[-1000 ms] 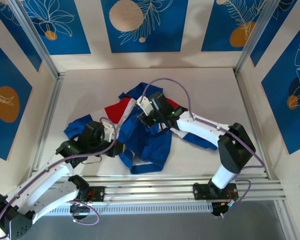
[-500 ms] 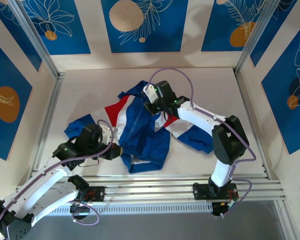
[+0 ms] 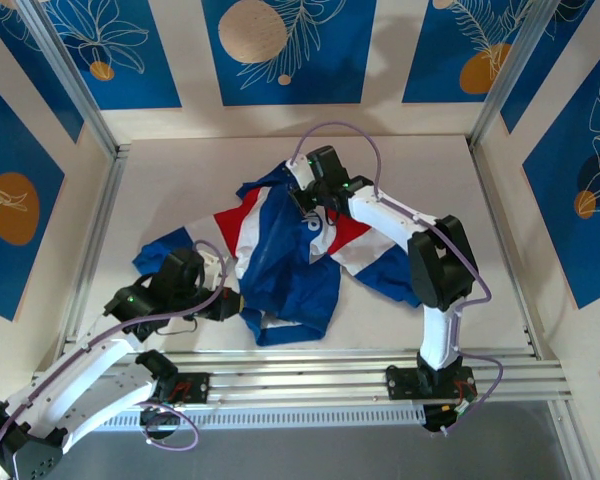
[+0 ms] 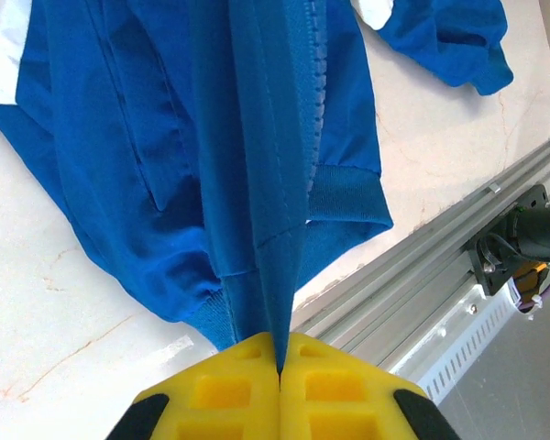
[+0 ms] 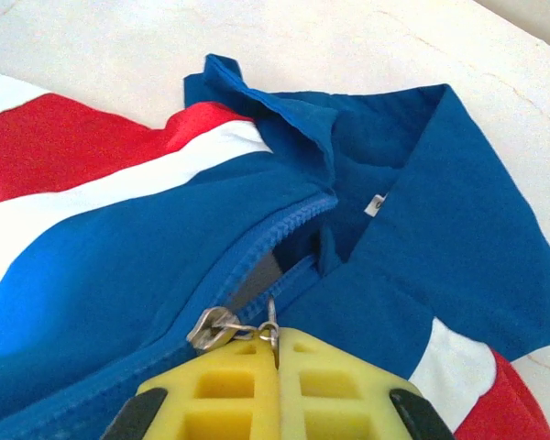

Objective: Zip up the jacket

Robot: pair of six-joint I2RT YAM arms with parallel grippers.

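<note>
Jacket (image 3: 280, 250) lies on the table (image 3: 430, 180), its zipper line running from the hem (image 4: 344, 192), pinched tight in the left gripper (image 4: 280, 362), away to the collar (image 5: 275, 115), where the right gripper (image 5: 277, 346) clamps the zipper pull (image 5: 222, 323); the short open stretch lies just beyond those fingers

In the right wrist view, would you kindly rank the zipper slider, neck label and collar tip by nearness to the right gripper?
1. Zipper slider, just left of the right gripper.
2. Neck label, upper right.
3. Collar tip, top left.
</note>
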